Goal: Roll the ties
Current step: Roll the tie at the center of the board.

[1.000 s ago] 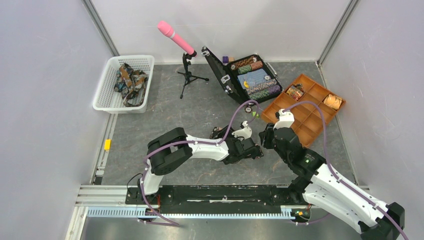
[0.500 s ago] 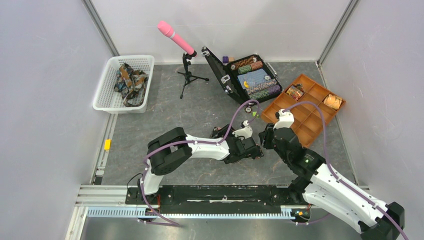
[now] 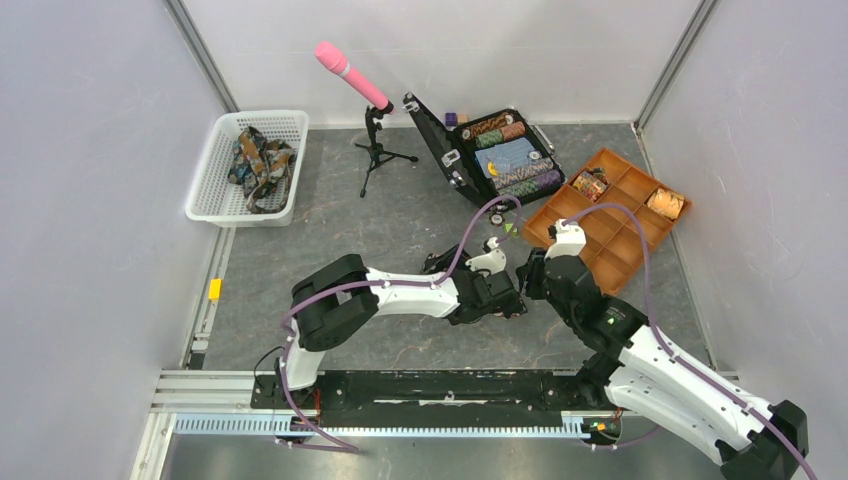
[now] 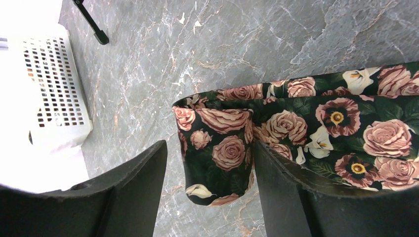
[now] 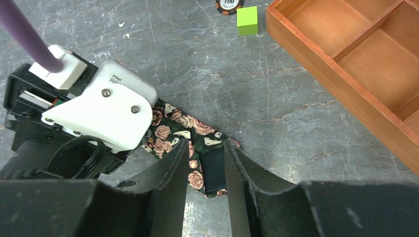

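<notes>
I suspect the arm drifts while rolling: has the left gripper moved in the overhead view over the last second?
No: the left gripper has stayed at about the same spot in the overhead view.

Centre jammed; left pincer (image 4: 210, 148) and right pincer (image 5: 206, 145) crowd together over the tie (image 4: 346, 123), no passage between; wooden tray (image 5: 321, 71) walls the right, green cube (image 5: 247, 20) and chip (image 5: 229, 5) off its corner; bare table (image 3: 330, 230) left toward white basket (image 3: 238, 214).
</notes>
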### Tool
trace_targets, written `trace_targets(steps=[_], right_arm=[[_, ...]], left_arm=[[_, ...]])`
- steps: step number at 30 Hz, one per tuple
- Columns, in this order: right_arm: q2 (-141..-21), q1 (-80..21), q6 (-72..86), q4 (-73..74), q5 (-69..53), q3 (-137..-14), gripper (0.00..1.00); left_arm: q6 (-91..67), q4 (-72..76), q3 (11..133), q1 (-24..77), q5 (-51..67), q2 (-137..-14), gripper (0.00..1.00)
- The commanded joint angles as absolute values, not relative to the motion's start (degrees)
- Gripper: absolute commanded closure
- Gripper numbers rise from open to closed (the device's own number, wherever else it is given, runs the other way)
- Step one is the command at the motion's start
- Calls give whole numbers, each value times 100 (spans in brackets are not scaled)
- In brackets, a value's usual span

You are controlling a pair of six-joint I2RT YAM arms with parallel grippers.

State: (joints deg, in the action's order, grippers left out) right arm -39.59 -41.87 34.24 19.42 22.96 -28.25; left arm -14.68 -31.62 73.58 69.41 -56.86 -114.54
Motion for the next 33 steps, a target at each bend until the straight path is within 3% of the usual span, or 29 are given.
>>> trace_targets(steps=[1, 15, 33], right_arm=[[-3981, -4175, 3474, 1785, 2303, -2777, 61], [-4014, -4175, 3463, 1737, 2240, -2725, 61], [-4045, -4175, 3445, 1691, 2171, -2707, 61]], left_arm=[[-1594, -3337, 7607, 6975, -5705, -11109, 29], [-1860, -3168, 7465, 6979, -5131, -11000, 36], [-2047, -2731, 7286, 6978, -4424, -10872, 35]])
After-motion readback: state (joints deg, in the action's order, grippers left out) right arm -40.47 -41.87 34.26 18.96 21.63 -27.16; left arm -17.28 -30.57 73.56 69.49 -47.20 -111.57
